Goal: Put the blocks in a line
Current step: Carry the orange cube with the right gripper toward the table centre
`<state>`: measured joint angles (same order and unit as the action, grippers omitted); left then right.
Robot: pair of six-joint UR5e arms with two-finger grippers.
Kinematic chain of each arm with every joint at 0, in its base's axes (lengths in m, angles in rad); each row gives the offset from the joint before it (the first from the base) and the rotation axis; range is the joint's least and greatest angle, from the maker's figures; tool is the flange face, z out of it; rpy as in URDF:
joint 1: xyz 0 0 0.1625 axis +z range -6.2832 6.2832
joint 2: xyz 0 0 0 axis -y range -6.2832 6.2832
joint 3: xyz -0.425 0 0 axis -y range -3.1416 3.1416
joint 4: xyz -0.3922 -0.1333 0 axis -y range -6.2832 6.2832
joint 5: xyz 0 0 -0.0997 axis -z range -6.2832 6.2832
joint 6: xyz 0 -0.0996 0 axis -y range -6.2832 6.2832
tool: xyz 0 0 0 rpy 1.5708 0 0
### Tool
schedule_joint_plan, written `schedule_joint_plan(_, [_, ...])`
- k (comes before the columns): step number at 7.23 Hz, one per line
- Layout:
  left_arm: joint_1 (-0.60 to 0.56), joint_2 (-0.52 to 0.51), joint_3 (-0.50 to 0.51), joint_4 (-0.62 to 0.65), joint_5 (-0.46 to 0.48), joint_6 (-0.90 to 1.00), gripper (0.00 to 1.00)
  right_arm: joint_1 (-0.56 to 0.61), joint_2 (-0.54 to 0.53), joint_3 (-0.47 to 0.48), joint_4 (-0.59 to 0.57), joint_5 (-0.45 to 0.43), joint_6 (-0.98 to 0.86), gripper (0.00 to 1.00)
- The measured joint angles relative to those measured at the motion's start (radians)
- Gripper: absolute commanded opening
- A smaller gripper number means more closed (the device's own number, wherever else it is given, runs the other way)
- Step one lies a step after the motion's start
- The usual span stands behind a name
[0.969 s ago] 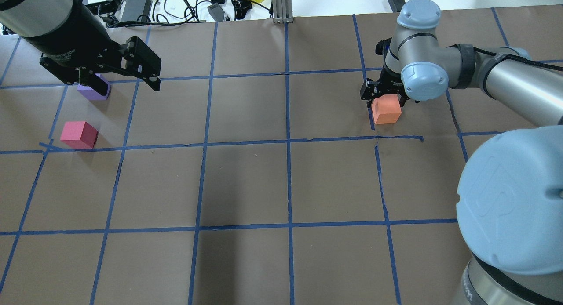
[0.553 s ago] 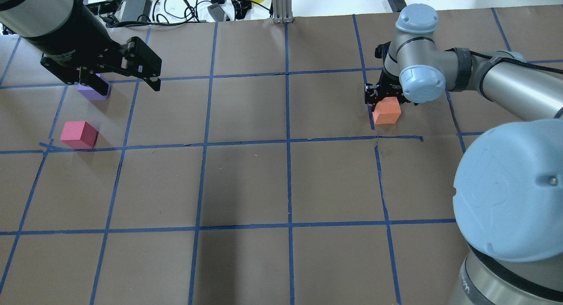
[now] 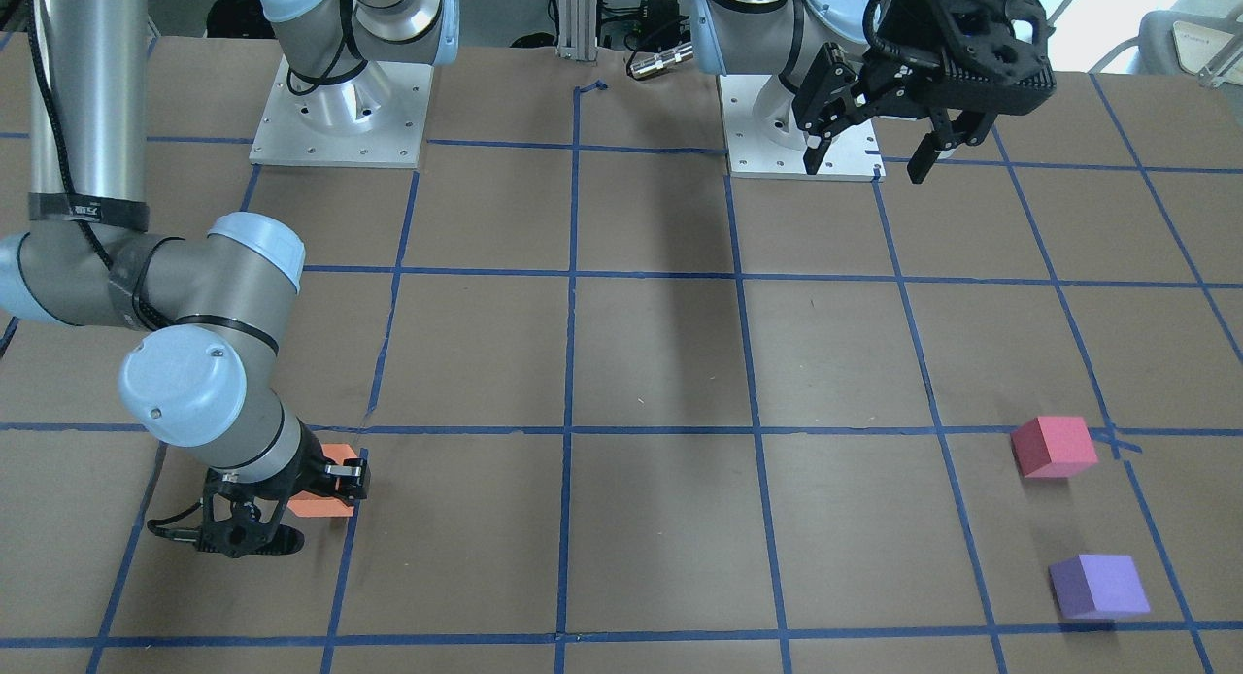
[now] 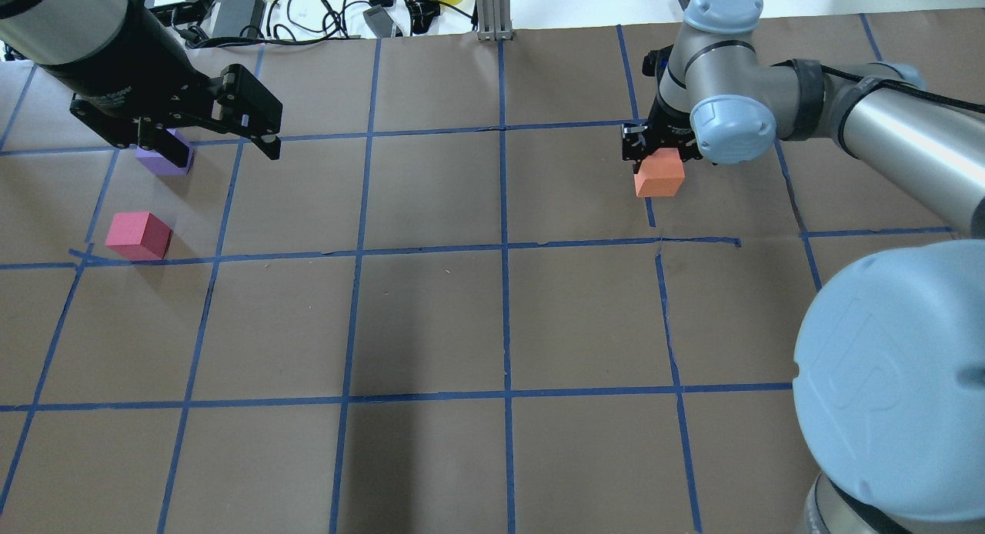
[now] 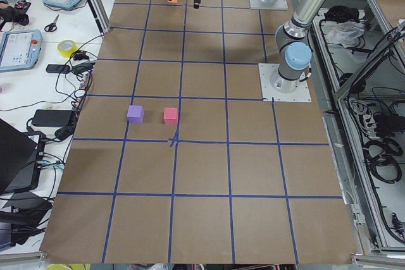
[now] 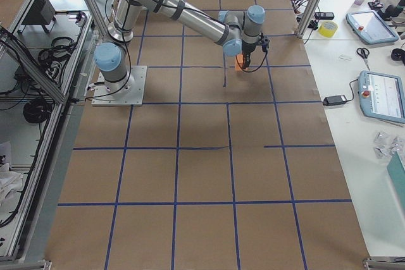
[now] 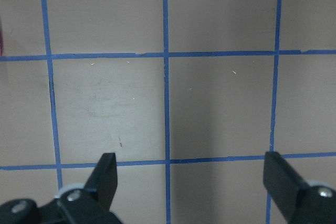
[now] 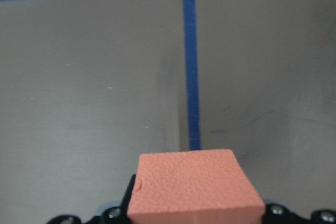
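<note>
Early stage of lining up the blocks. Shows the right gripper (image 4: 655,155) clamped on the orange block (image 4: 659,174), with the cube pinched between both fingers and, judging by the right wrist view, carried a little above the paper. Shows the left gripper (image 4: 217,136) spread wide and empty, hanging high over the table (image 4: 431,303), with nothing between its fingers in its own wrist view. Places the pinkish-red block (image 3: 1054,447) and the purple block (image 3: 1099,587) on the table, near each other, well below and off to one side of the left gripper, and well apart from the right gripper, across the grid.

Progress, as a judgement: no line formed yet. Two cubes resting as a close pair, possibly the start of a row. Third cube in hand but far from them. Left to do: carry the orange block across to the pair, set it down in line with them, let go, and perhaps even out the spacing.

Compared with the overhead view one second ago: orange block and right gripper shifted away from the robot and slightly toward the left gripper's side, uncovering more of the tape line (image 4: 651,211) below the cube. Left gripper unmoved, same spread. Pinkish-red and purple blocks unmoved.
</note>
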<state>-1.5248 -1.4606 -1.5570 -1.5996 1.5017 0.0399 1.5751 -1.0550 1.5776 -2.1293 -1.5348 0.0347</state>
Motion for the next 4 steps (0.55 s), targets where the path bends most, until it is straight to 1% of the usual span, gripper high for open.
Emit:
schedule_joint_plan(2, [0.0, 0.0, 0.0, 0.0, 0.0, 0.0, 1.0, 0.103, -0.003, -0.071, 0.029, 0.015, 0.065, 0.0])
schedule_joint_plan(4, [0.0, 0.0, 0.0, -0.001, 0.0, 0.0, 1.0, 0.202, 0.041, -0.121, 0.026, 0.012, 0.092, 0.0])
